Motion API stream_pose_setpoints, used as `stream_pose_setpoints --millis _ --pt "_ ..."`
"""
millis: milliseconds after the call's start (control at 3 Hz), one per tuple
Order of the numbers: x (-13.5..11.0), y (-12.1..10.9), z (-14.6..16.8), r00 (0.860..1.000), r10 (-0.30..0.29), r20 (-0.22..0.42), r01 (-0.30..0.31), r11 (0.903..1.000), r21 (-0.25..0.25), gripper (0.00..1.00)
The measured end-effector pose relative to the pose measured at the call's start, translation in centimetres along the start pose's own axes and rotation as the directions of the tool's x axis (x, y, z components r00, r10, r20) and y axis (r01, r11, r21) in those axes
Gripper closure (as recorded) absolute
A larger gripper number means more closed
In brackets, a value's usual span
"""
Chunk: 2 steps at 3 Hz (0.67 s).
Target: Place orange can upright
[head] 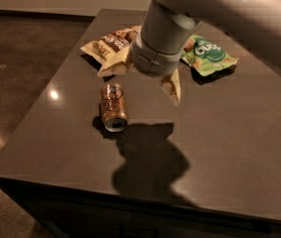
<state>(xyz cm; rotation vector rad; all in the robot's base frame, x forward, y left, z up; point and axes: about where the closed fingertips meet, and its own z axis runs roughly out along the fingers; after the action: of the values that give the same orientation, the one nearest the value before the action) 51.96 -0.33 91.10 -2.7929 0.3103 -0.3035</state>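
The orange can (112,106) lies on its side on the dark table (229,133), left of the middle, with one silver end facing the camera. My gripper (139,87) hangs above the table just behind and to the right of the can, not touching it. It is open and empty; one cream finger (173,88) points down to the right of the can, and the other finger (114,66) is spread out to the left in front of a snack bag.
A brown snack bag (111,41) lies behind the can at the back left. A green snack bag (209,56) lies at the back right. The arm's shadow (147,165) falls on the table in front of the can. The table's left and front edges are close.
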Motion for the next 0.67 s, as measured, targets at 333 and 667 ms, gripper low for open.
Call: stream_pose_setpoints --millis 333,667 --pt "-1.3 -0.6 1.3 0.996 -0.084 0.005 0.084 0.9955 -0.045 0.0" --pt "-2.9 -1.2 2.5 0.987 -0.156 0.025 0.157 0.9833 -0.091 0.0"
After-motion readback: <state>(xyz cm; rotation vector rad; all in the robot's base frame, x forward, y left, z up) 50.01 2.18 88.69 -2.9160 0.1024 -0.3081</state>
